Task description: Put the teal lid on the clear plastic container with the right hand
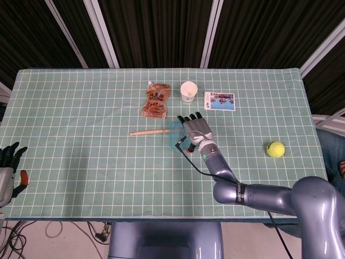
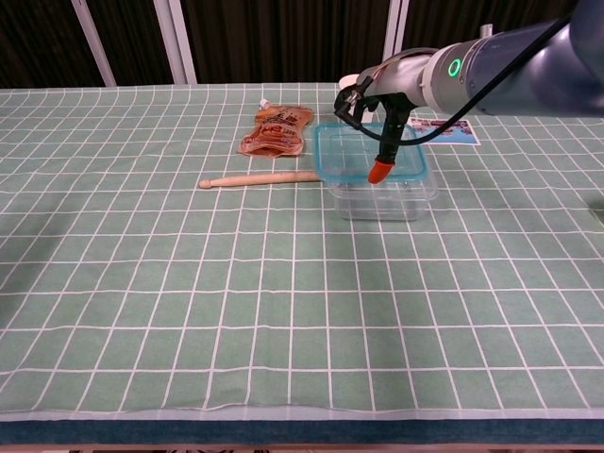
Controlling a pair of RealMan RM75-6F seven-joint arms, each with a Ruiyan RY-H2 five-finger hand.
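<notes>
My right hand [image 2: 377, 104] fingers gripping the lid [image 2: 370, 153], lid over the container [image 2: 385, 197], shifted toward the stick [image 2: 257, 178], my left hand [image 1: 8, 167] off-table, fingers spread

Teal lid [image 2: 351, 152] — level above clear plastic container [image 2: 385, 196], offset left, not seated.

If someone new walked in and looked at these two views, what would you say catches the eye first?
The grey right hand near the table's middle, holding the teal lid over the clear plastic container, offset toward its left side rather than seated. Next, the yellow-green tennis ball alone at the right, and the orange pouch at the back beside the white paper cup.
</notes>
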